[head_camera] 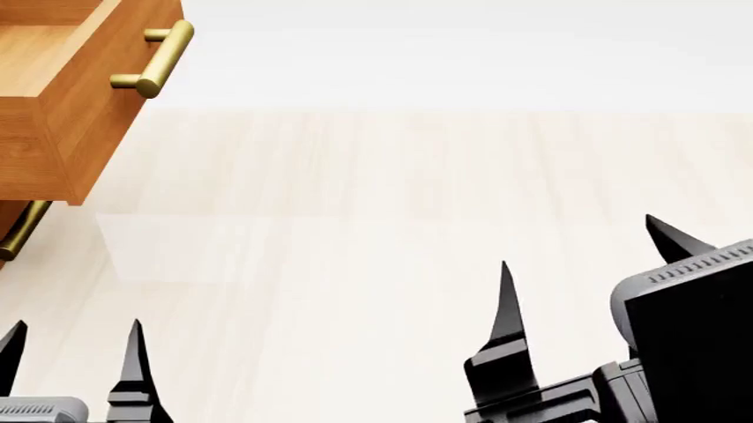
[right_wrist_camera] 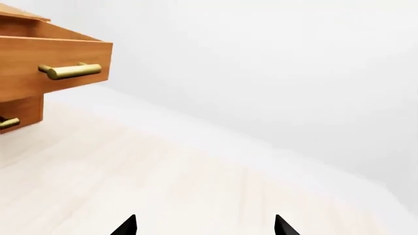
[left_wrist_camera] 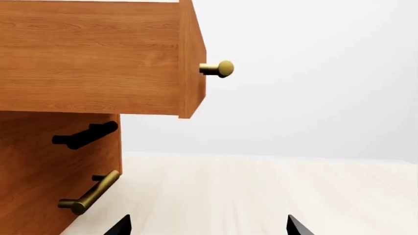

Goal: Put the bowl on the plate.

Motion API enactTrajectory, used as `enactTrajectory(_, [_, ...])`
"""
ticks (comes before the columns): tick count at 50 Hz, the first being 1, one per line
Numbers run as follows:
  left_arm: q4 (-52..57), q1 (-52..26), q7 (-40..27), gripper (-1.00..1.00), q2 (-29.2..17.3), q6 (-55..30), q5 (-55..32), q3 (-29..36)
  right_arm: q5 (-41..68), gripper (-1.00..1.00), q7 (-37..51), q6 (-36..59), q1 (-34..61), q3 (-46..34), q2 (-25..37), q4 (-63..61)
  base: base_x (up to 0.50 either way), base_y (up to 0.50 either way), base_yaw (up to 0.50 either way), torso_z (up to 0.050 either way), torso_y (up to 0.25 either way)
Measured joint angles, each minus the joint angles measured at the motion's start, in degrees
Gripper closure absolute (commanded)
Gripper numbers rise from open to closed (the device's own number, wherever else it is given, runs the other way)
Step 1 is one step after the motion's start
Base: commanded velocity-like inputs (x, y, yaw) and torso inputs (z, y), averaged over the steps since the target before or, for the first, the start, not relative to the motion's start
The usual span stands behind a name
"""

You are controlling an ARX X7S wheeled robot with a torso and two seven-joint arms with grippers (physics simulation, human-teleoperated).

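Head view shows neither bowl nor plate, so I cannot place them or judge how either points. My left gripper (head_camera: 73,339) and right gripper (head_camera: 588,256) stand wide apart and hold nothing, near the pulled-out drawer (head_camera: 70,115). The step in hand is unsettled; I judge finding them comes next.

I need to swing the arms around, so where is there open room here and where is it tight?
Open: the pale wood floor between the pulled-out wooden drawer and the right hand. Tight: beside that drawer's brass handle.
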Motion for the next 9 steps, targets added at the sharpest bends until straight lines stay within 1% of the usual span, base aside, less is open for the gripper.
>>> enactTrajectory(9, [0.25,-0.12,-0.14,-1.0,-0.15,-0.27,-0.04,0.15,-1.89,-1.0,0.23,0.24,0.83,0.72,-0.43,-1.05,0.0,0.0,0.0,0.0,0.0])
